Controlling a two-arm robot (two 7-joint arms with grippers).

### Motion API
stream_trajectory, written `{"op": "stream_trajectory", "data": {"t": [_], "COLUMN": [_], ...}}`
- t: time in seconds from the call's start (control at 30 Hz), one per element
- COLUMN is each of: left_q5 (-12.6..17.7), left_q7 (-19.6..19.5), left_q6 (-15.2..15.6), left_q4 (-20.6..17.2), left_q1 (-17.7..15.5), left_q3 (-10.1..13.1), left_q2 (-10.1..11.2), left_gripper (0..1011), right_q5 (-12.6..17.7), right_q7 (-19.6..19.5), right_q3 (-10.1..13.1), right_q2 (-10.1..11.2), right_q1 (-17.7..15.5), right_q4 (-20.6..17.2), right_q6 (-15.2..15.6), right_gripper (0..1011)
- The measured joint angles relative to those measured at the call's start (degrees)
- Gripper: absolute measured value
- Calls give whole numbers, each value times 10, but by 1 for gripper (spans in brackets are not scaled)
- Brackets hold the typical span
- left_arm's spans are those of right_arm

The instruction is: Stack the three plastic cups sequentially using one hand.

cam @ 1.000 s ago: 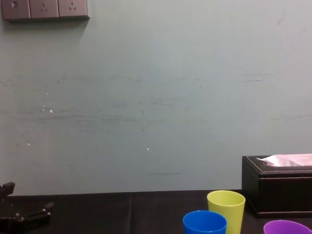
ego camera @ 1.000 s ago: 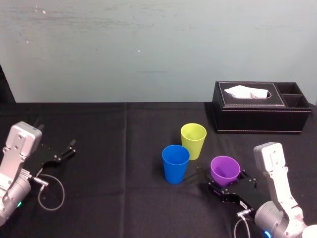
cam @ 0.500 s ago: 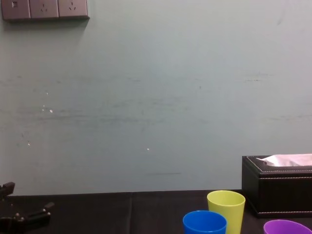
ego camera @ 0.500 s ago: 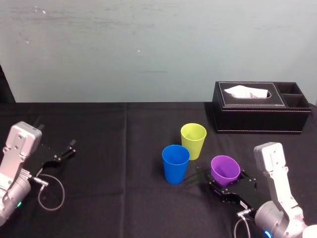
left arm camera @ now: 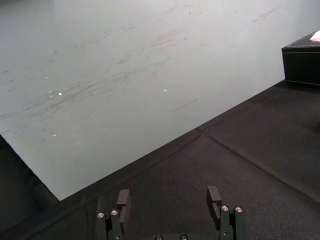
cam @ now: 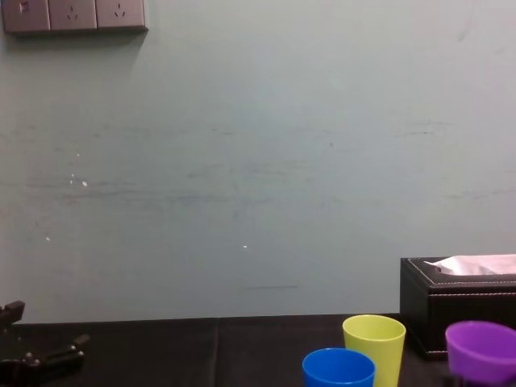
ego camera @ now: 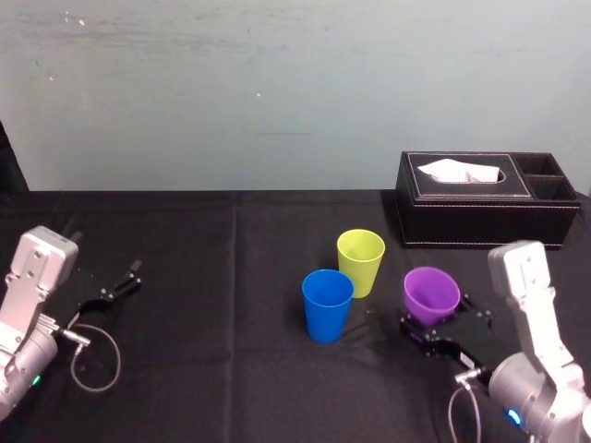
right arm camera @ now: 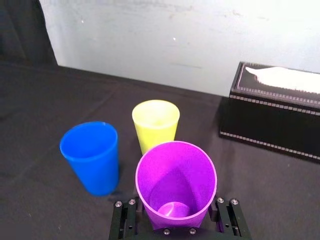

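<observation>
You won't find any lettering you can read on the cups or the black tissue box (ego camera: 480,220); the marks on the wall sockets (cam: 74,14) are too small to make out.

Your right gripper (ego camera: 436,317) is clamped on the purple cup (ego camera: 431,293), one finger at each side near its base. The cup is tilted, with its open mouth leaning up and away from the wrist. It sits to the right of the blue cup (ego camera: 327,303) and the yellow-green cup (ego camera: 360,260), apart from both and nearer the robot than the tissue box.

Those two cups stand upright on the black table cloth (ego camera: 212,369), just beside each other. The blue one is nearer the robot and further left, and the right wrist view shows a narrow gap between them.

The purple cup's base is hidden by the fingers, and the chest view cuts off its bottom, but it is held clear of the cloth.

Your left gripper (left arm camera: 168,194) is held far left above the cloth, jaws spread and holding nothing.
</observation>
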Motion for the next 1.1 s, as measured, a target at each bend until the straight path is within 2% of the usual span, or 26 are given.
{"op": "stream_trajectory", "data": {"t": [0.3, 0.57, 0.77, 1.1], "left_q5": [0, 0, 0, 0], "left_q7": [0, 0, 0, 0], "left_q6": [0, 0, 0, 0], "left_q4": [0, 0, 0, 0], "left_q1": [0, 0, 0, 0], "left_q3": [0, 0, 0, 0], "left_q2": [0, 0, 0, 0], "left_gripper": [1000, 1000, 1000, 1000], "right_q5": [34, 58, 61, 57], "right_q7": [22, 33, 33, 32], "right_q3": [12, 5, -7, -35], "right_q2": [1, 8, 9, 7], "right_q1": [31, 73, 99, 149], "right_q4": [-32, -41, -30, 14], "right_q6": [61, 105, 115, 115], "right_gripper": [716, 716, 716, 716]}}
